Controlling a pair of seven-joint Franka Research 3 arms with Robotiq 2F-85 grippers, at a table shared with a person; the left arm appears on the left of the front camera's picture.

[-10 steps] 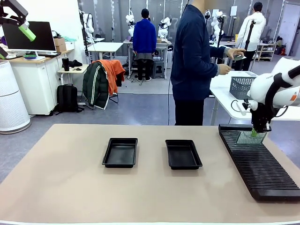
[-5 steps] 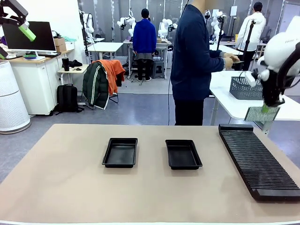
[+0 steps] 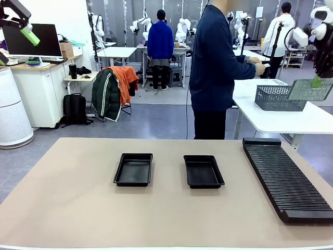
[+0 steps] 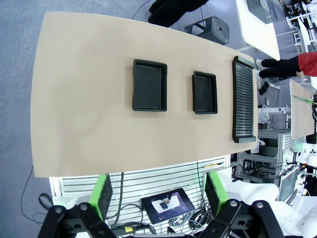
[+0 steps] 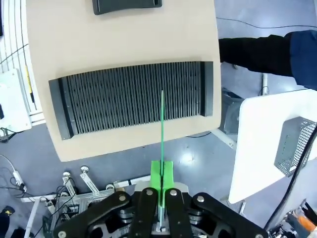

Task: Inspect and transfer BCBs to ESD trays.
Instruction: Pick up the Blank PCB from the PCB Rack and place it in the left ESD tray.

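My right pincer point(image 5: 162, 172), clamped on a BCB point(image 5: 162, 119), has lifted it clear of the rack point(image 5: 131, 99) for inspection, while the left pincer point(image 4: 158, 194) gapes empty.

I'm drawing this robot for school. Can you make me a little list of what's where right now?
Left gripper: open, high above the table
Right gripper: shut on a BCB, high above the rack
Left ESD tray: empty
Right ESD tray: empty
Person: stands at the far side, turned toward a white table
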